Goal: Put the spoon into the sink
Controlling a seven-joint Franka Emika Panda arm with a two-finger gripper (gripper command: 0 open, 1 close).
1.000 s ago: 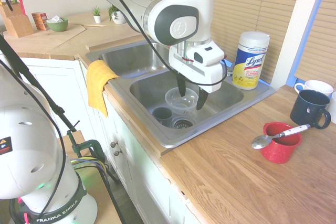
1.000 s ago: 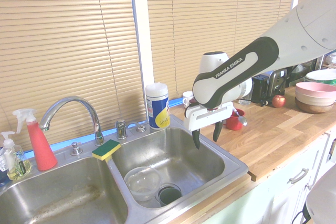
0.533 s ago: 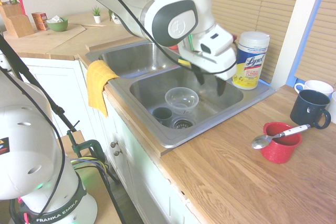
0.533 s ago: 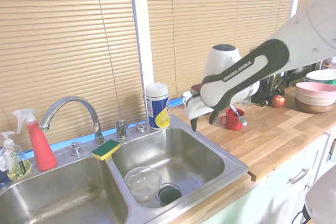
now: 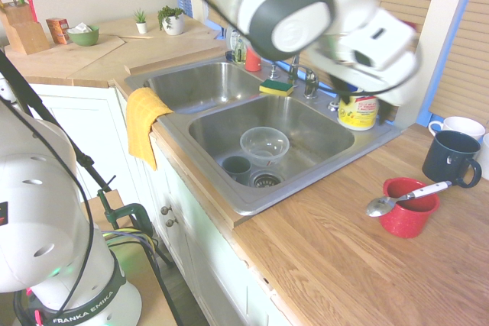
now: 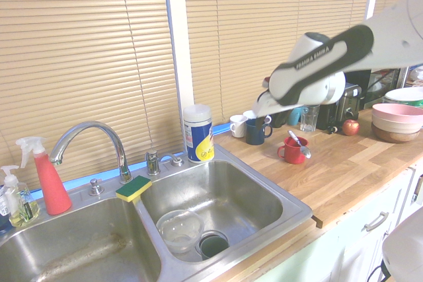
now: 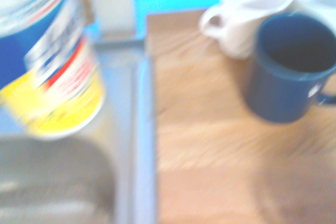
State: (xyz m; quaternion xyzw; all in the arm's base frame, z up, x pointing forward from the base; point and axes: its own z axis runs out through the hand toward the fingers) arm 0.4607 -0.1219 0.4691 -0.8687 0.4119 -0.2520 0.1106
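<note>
Your spoon (image 5: pixel 405 197) rests across the red cup (image 5: pixel 406 214), at the sink's (image 5: pixel 306 181) four o'clock; nothing done. Jaws probably empty, fully open.

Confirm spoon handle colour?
White; the spoon has a silver bowl and lies across the red cup. Clearest in the first exterior view.

End effector (image 5: pixel 382 43) motion-blurred, fingers indistinct; wipes canister (image 5: pixel 357 112) partly hidden.

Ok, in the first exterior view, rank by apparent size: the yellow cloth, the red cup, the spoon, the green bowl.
1. yellow cloth
2. red cup
3. spoon, longer than the cup is wide but far slimmer
4. green bowl, though it sits farthest from the camera
</note>
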